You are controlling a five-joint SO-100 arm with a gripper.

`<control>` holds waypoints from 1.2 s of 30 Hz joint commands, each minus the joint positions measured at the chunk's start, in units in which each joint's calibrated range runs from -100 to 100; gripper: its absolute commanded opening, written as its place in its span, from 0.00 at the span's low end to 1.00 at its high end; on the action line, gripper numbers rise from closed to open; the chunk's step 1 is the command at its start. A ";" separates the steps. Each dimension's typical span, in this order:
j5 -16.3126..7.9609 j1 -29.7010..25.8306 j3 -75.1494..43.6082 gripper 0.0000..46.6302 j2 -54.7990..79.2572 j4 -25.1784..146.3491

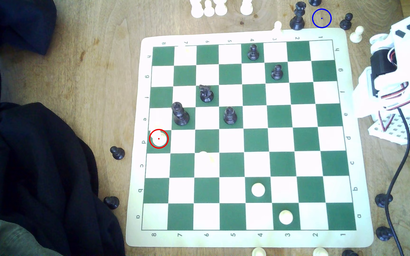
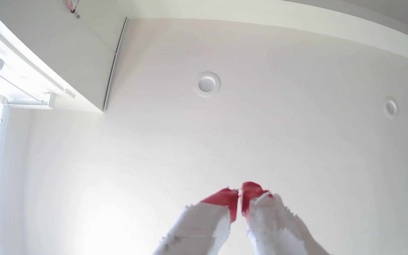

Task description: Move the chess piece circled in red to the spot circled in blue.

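The round cream plastic chess piece sits at the board's nine o'clock edge; the bare-wood spot lies at one o'clock. The red-tipped gripper is pinched together, holding nothing.

Exterior view looked straight down on the chessboard from overhead; wrist view faced up at the ceiling, sharing nothing.

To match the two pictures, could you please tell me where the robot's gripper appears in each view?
Exterior view: the white arm sits folded at the exterior view's right edge, beside the board; I cannot tell which part is the gripper.
Wrist view: the gripper, its red-tipped jaws together and holding nothing, points at a white ceiling with round lights.
Shared landmark: the arm's own white plastic.
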 commanded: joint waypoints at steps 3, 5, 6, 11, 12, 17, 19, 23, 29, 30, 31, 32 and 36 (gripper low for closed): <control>0.00 0.09 1.08 0.00 0.14 -0.95; 0.00 1.18 1.08 0.00 0.14 -0.95; 0.00 1.57 1.08 0.00 0.14 -0.95; 0.00 5.02 1.08 0.00 0.05 0.77; 0.00 5.02 1.08 0.00 0.05 5.69; -0.44 1.89 1.08 0.00 0.05 21.41; -0.15 1.73 0.99 0.04 0.05 27.47; -0.34 0.71 -1.54 0.00 0.05 48.52; -0.44 -2.73 -8.98 0.14 0.05 86.77; 1.32 -3.98 -11.06 0.05 0.14 96.02; 1.37 -4.37 -12.42 0.05 1.33 99.22; 1.37 -4.76 -14.24 0.04 4.13 101.59; 0.98 -6.17 -27.29 0.01 18.90 113.47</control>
